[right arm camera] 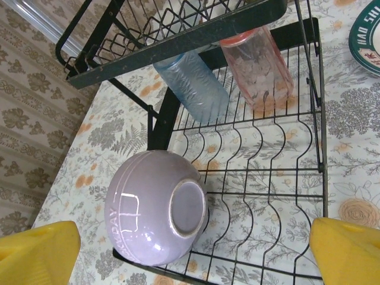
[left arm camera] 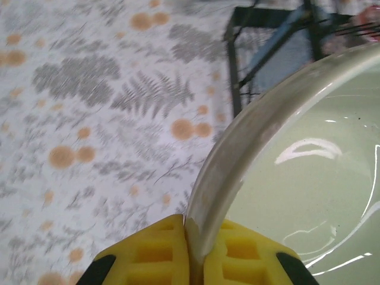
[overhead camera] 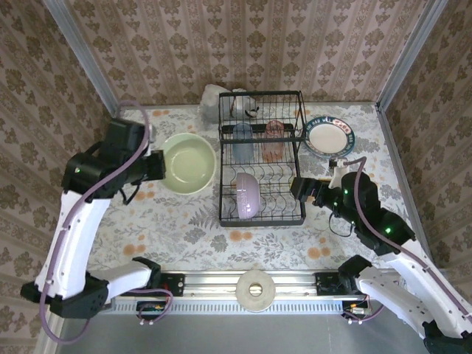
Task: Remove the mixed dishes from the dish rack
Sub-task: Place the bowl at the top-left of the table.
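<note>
While the black wire two-tier dish rack (overhead camera: 262, 223) stands in the middle of the floral-clothed table (overhead camera: 184, 228), three dishes are in it. On the rack's lower tier, at its near left corner, a glossy lavender ceramic bowl (overhead camera: 246, 195) stands on edge in the slots, and the right wrist view shows its round foot turned toward the rack's right side. Farther back in the rack, partly under its upper shelf, a ribbed grey-blue plastic tumbler (overhead camera: 243, 140) and a ribbed pink plastic tumbler (overhead camera: 274, 139) lie tilted side by side, the pink one nearer the rack's right side. Just left of the rack, outside it, is a wide pale green ceramic bowl (overhead camera: 189, 163); whether it rests on the table or hangs above it cannot be told. Its rim is pinched between the yellow pads of the left pincer (left arm camera: 189, 249), which are pressed tight onto it. Just off the rack's far right corner a white round plate with a dark patterned rim (overhead camera: 330, 137) lies flat on the table. At the rack's near right side the right pincer (right arm camera: 193, 252) is spread wide, gripping nothing, its yellow fingertips aimed at the lavender bowl. Behind the rack's far left corner sits a grey-white lumpy object (overhead camera: 217, 99).
</note>
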